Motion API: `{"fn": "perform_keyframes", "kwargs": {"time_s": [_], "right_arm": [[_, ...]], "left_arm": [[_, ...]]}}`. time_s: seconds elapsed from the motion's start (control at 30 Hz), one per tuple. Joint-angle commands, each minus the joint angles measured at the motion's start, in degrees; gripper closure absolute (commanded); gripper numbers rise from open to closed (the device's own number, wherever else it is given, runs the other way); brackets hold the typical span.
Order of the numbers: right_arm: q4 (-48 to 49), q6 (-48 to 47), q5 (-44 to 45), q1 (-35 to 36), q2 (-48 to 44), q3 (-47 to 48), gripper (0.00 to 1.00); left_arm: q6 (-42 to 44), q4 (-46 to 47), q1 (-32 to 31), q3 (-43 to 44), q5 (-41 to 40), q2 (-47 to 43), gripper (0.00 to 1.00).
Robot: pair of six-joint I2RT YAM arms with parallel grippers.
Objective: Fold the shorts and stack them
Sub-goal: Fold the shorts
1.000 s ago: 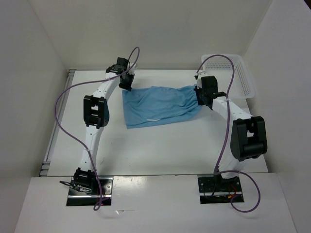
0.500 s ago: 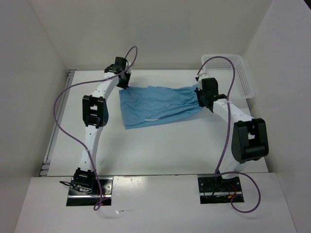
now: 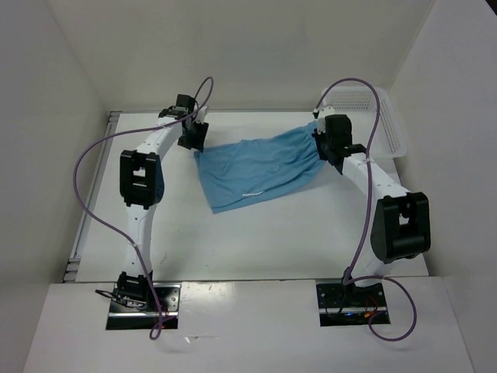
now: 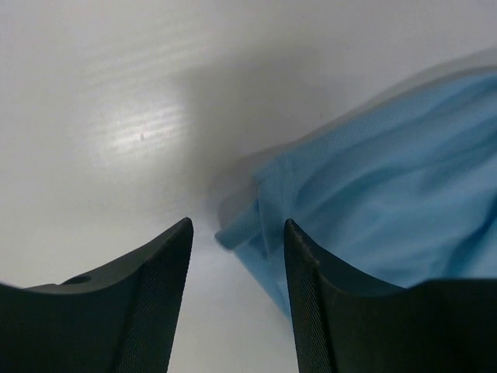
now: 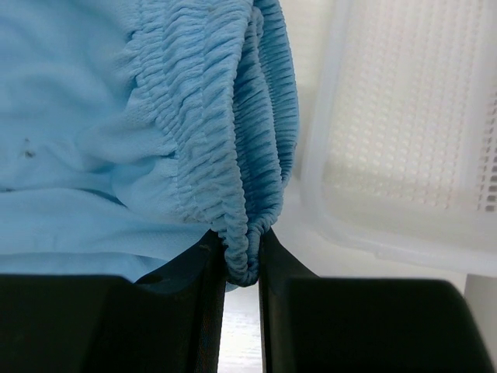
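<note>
**Shorts stretched along the far edge between two arms**

From my remote station, the white table (image 3: 256,241) sits inside plain white walls. A purple cable (image 3: 80,175) loops wide off the left arm toward the left edge. That arm rises from its base at the near edge, elbow bent midway, wrist turned right near the far edge. The left gripper (image 3: 190,136) has its fingers (image 4: 159,287) spread with a corner of the shorts between them. It grips nothing, and the wrist view shows that corner crumpled between the fingertips.

The light blue shorts (image 3: 260,163) lie slantwise across the far half of the table, running from beside the left gripper up toward the far right corner. A thin white drawstring (image 3: 252,193) shows near their nearer hem.

The right gripper (image 3: 320,140) is pressed together on the gathered waistband (image 5: 233,155), with the elastic folds pinched between its fingers (image 5: 203,268). The right arm folds at a high elbow by the right edge, its forearm reaching back toward the far edge. The white mesh basket (image 3: 400,124) fills the far right corner. Its rim (image 5: 326,140) is just beside the held waistband, and the right arm's cable (image 3: 374,124) arcs over it.
</note>
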Motion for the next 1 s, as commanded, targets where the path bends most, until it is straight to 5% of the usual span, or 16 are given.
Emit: {"fn": "perform_keyframes", "kwargs": {"time_s": [0.0,0.17,0.47,0.77,0.97], "right_arm": [[4.2,-1.6,1.3,-0.5,-0.4,5.0,1.00],[5.4,-5.1,1.9,2.0,0.1,5.7,1.00],[4.9,-8.6,2.4,8.0,1.7,9.5,1.00],[3.1,-12.3,1.9,19.8,4.6,15.8,1.00],[3.7,-8.0,4.2,28.0,8.7,17.0,1.00]], "left_arm": [[0.2,0.3,1.4,-5.0,3.9,-8.6,0.41],[0.2,0.3,1.4,-12.2,6.3,-7.7,0.39],[0.2,-0.3,-0.6,-8.1,10.6,-1.0,0.45],[0.2,-2.6,-0.6,0.1,10.6,4.9,0.90],[0.2,-5.4,-1.1,8.7,12.6,9.0,1.00]]}}
